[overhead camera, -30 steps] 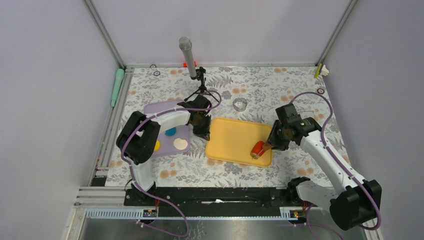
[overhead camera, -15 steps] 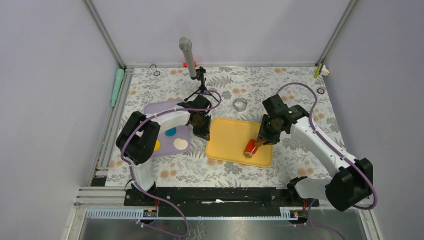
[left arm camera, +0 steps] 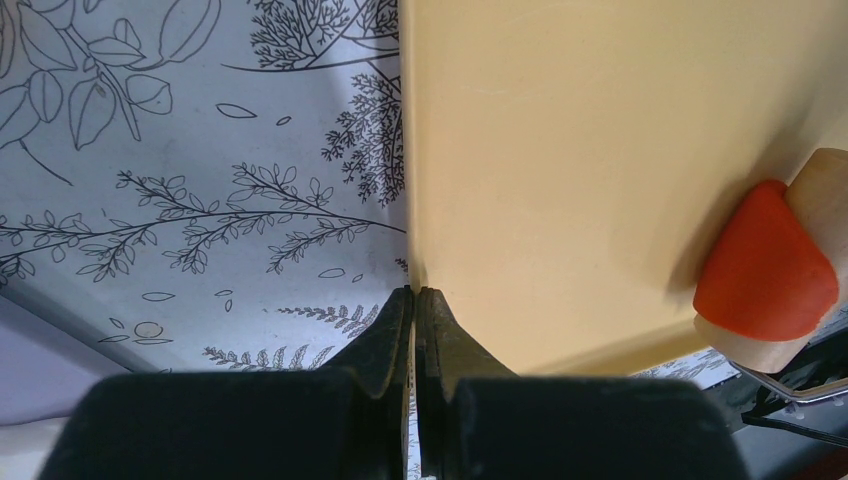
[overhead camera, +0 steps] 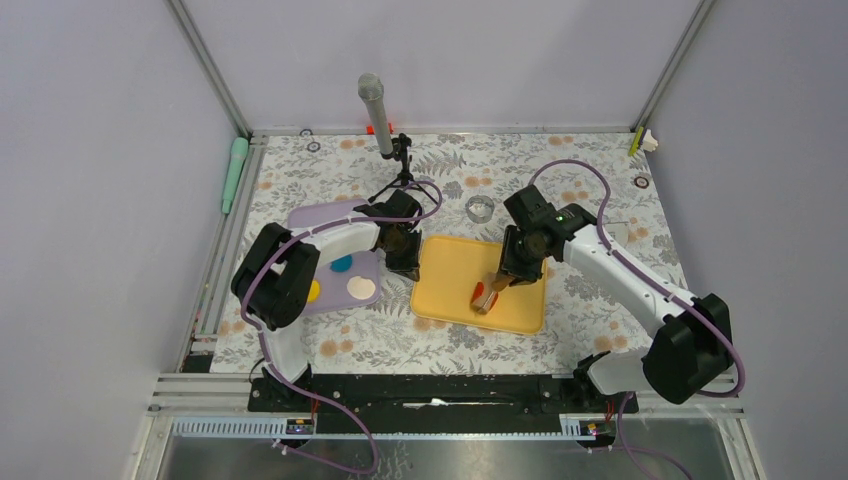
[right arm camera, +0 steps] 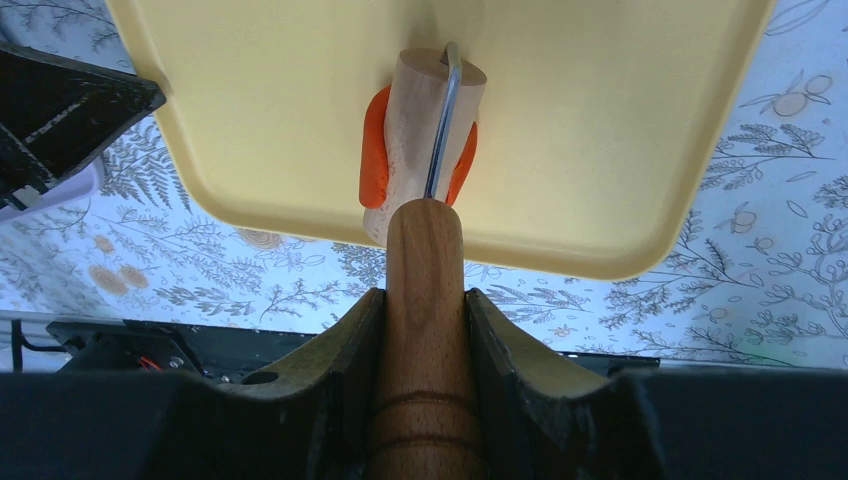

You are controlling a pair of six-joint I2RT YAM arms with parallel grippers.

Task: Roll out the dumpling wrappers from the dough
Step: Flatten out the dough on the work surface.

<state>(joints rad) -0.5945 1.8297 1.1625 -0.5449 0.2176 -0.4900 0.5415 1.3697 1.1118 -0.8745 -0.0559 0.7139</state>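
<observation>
1 wrapper point(overhead camera: 481, 293), 3 discs point(overhead camera: 342, 264) point(overhead camera: 313, 291) point(overhead camera: 361, 289), 2 trays point(overhead camera: 455, 275) point(overhead camera: 308, 217)

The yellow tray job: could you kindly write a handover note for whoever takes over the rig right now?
The left claw is shut on the left rim of the yellow tray.
The right claw is shut on the handle of the rolling pin, with the roller pressed on the red dough near the tray's front edge.
Done: dough partly flattened.
Left: roll it into a thin round wrapper; three flat round ones are on the purple tray.
</observation>
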